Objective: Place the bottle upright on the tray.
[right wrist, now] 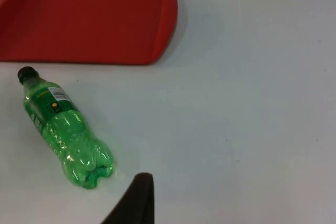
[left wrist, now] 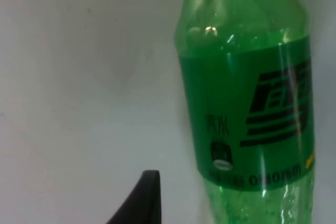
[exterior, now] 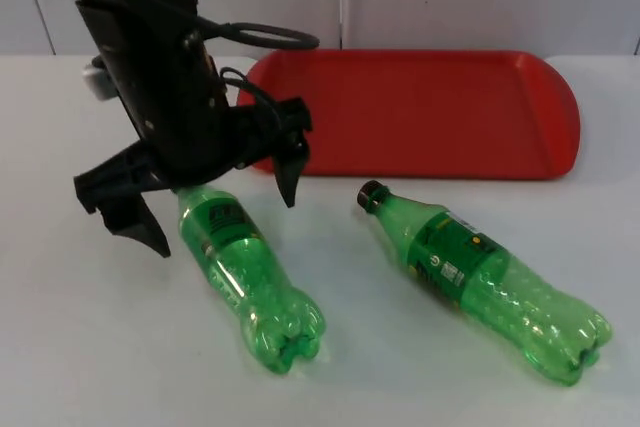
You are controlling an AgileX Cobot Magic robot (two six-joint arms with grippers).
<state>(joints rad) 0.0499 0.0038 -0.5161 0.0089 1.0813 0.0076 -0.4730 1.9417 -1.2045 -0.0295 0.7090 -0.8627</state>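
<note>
Two green bottles are lying on their sides on the white counter (exterior: 80,347), in front of the red tray (exterior: 420,112). The left end effector (exterior: 222,207) is hanging over the neck end of the left bottle (exterior: 250,282) with its fingers wide apart, one on each side. The right bottle (exterior: 490,282) with the black cap (exterior: 372,194) is lying near the tray. The right end effector is waiting above the counter with its fingers open.

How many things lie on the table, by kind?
Green bottles: 2, one under the left end effector at, one with a black cap at.
Red tray: 1.
Total: 3.
</note>
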